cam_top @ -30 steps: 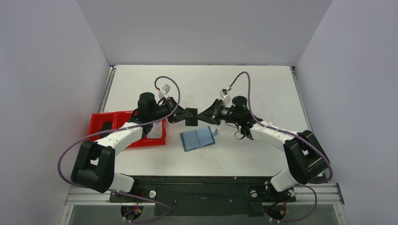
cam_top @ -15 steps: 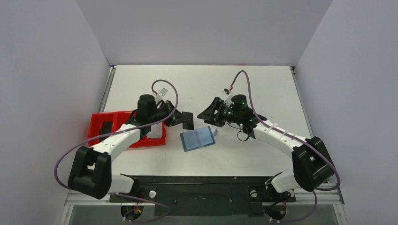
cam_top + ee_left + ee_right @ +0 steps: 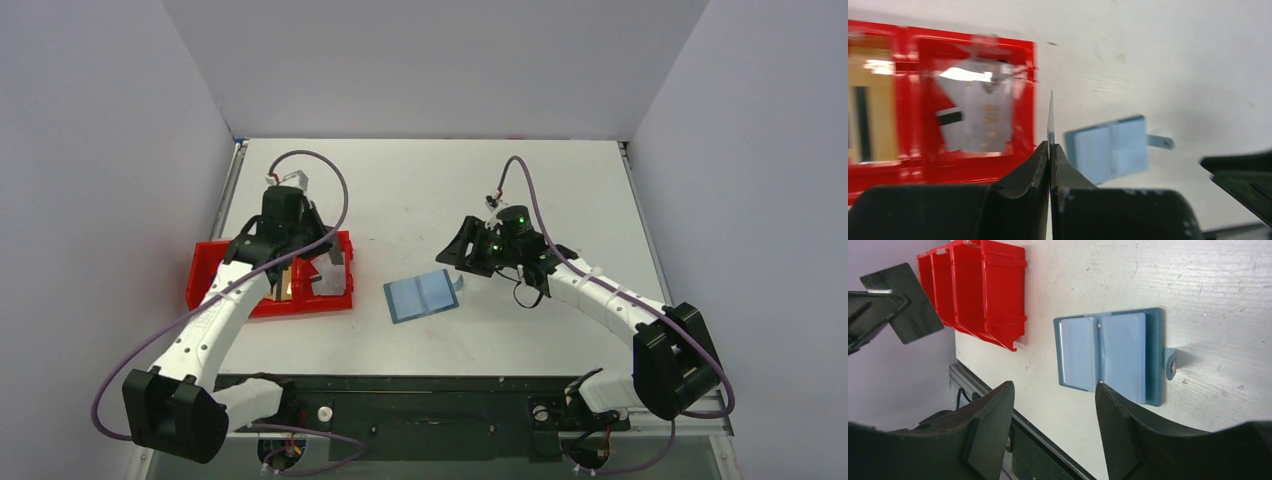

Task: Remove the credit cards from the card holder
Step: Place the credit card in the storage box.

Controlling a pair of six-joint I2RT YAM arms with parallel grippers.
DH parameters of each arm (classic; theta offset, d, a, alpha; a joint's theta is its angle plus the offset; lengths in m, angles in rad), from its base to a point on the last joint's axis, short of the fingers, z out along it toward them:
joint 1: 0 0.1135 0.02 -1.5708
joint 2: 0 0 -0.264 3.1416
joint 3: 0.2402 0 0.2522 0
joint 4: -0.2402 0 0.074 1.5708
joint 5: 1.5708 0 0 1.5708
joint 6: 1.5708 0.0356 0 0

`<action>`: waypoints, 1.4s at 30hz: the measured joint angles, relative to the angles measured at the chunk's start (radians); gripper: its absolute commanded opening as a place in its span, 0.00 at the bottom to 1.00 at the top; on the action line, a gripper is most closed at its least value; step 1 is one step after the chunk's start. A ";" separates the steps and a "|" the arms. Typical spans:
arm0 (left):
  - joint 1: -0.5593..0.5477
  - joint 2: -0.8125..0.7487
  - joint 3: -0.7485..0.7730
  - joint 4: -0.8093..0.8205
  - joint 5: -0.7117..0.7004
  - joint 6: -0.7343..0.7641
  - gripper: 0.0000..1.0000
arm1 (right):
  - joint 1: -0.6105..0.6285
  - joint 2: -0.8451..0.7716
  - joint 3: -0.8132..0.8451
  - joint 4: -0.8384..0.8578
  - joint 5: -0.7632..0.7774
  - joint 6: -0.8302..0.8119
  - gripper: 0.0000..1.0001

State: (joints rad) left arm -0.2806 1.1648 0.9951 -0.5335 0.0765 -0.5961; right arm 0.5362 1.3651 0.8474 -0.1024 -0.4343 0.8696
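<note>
Top view: the left hand (image 3: pixel 303 252) hangs over the red tray (image 3: pixel 200 275) at the left of the counter (image 3: pixel 420 190). A tan card (image 3: pixel 285 281) lies in the tray's middle compartment and a silver-grey card (image 3: pixel 330 274) in its right one. The card holder (image 3: pixel 422 296) lies opened flat on the counter just right of the tray, between the two arms. The right hand (image 3: pixel 462 252) hovers near the holder's far right corner. We cannot make out either hand's grip from up here. Left wrist view: the left hand's fingers are pressed together on a dark card (image 3: pixel 1051 120), which we see edge-on and standing upright. Below it are the tray with both cards lying flat and the blue holder to the right, its tab pointing away from the tray. Right wrist view: the right hand's fingers (image 3: pixel 998 415) stand apart with nothing between them, above the near edge of the holder and clear of it. The holder's two clear sleeves face up. The dark card shows flat-on at upper left, pinched at one edge by the left hand, off the counter and beside the tray.
</note>
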 measured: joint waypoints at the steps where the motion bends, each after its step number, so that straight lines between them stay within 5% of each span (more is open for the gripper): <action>1: 0.012 -0.002 0.016 -0.038 -0.055 0.023 0.00 | 0.000 0.000 0.000 -0.006 0.002 -0.005 0.57; 19: 0.234 0.198 0.189 -0.266 -0.717 0.296 0.00 | 0.002 0.000 0.002 -0.086 -0.050 -0.067 0.57; 36: 0.378 0.470 0.234 -0.284 -0.841 0.373 0.00 | 0.028 0.000 0.029 -0.169 -0.051 -0.099 0.57; 39: 0.387 0.486 0.235 -0.294 -0.833 0.377 0.25 | 0.038 0.000 0.030 -0.172 -0.051 -0.099 0.57; 42: 0.395 0.494 0.235 -0.309 -0.831 0.377 0.34 | 0.049 0.000 0.030 -0.179 -0.050 -0.099 0.57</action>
State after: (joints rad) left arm 0.1146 1.6592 1.2297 -0.8425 -0.7547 -0.2188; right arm 0.5854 1.3647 0.8776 -0.2817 -0.4847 0.7704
